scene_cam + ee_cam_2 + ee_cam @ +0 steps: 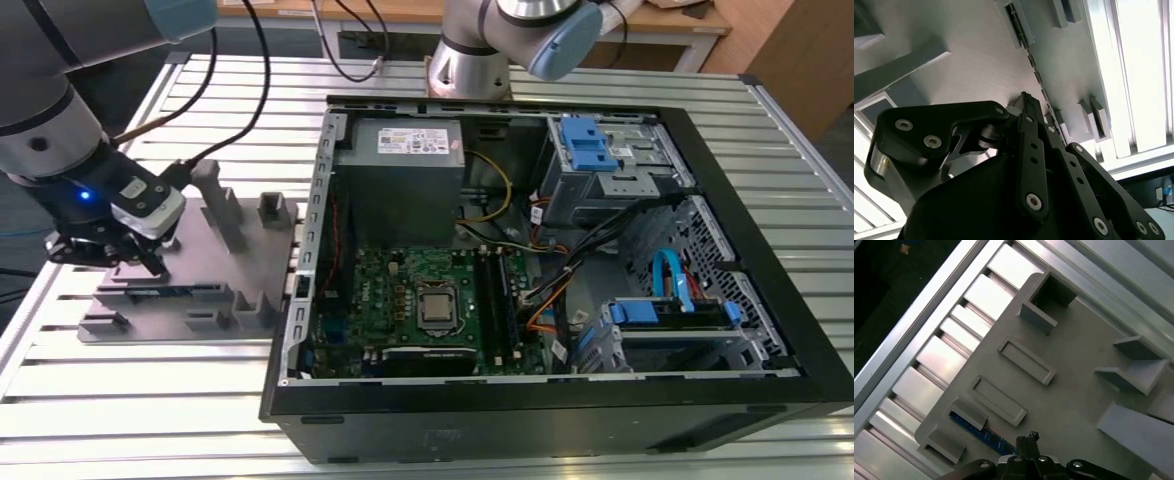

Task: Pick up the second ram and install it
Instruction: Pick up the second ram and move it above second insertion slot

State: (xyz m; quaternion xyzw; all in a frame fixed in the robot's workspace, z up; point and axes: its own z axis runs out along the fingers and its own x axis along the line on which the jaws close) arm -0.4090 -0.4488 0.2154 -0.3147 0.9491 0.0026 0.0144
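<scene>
- the gripper has its jaws drawn narrow, tips almost together, right at the top edge of the second ram. whether they already pinch it i cannot tell.
- the second ram stands on edge in a slot of the grey tray, at the tray's outer side, well apart from the computer case.
- risk: the tips sit near the middle of the stick, but an off-centre hold would likely let it tilt or bind in the slot.
- risk: the stick is thin, and a shallow hold on the edge could slip.
- risk: the tray's upright posts stand near the gripper, and a sideways drift could knock one and shift the tray.
- risk: loose cables lie beside the motherboard and could snag a tilted stick.
- counts: one gripper and one ram in the tray.
- counts: two empty rectangular slots beside it, and one tray.
- counts: one case, one motherboard, one processor.
- counts: one other arm base behind the case.
</scene>
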